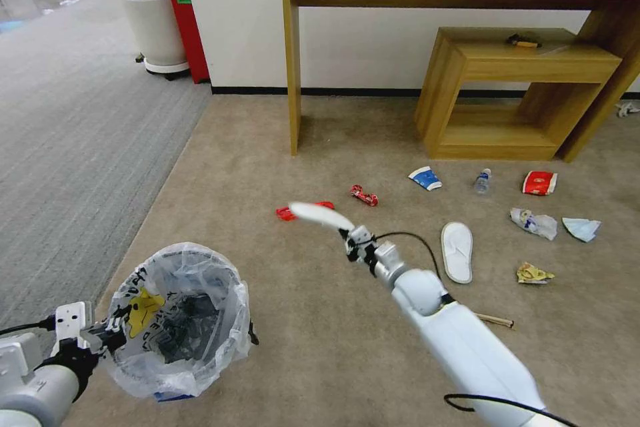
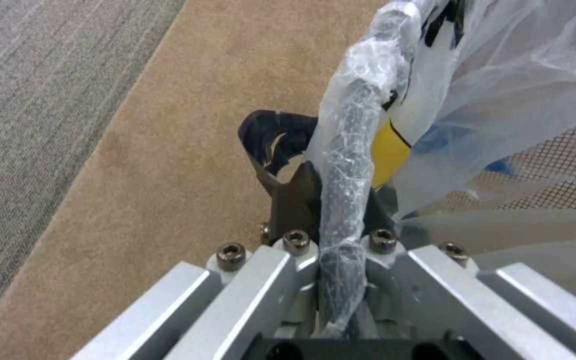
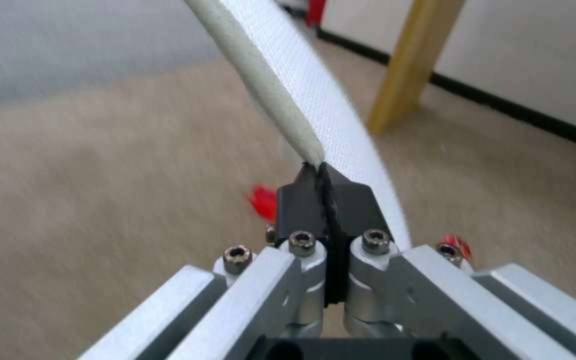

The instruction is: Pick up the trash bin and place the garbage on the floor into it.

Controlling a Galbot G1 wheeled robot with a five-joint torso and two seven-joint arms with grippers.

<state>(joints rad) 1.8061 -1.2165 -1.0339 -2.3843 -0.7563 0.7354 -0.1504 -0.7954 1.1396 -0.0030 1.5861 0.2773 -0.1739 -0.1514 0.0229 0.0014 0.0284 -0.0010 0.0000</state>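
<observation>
A: From the head view, where does the trash bin sit?
B: Low on the robot's left, over the beige floor, its bag-wrapped rim pinched by the left gripper. The right gripper is out in front, above the carpet, clamped on one end of a white slipper that sticks out sideways toward the bin.
A: And the rest of the garbage?
B: A second slipper lies flat to the right of that arm, with red wrappers, a paper cup, a small bottle, a red-white carton, crumpled wrappers and a pale blue mask scattered beyond it.
A: The left wrist view?
B: The left gripper has its jaws narrow around the bin's rim, plastic liner bunched between them; mesh wall shows beside it.
A: The right wrist view?
B: The right gripper is closed tight on the slipper's edge, and the slipper rises away from it above the carpet.
</observation>
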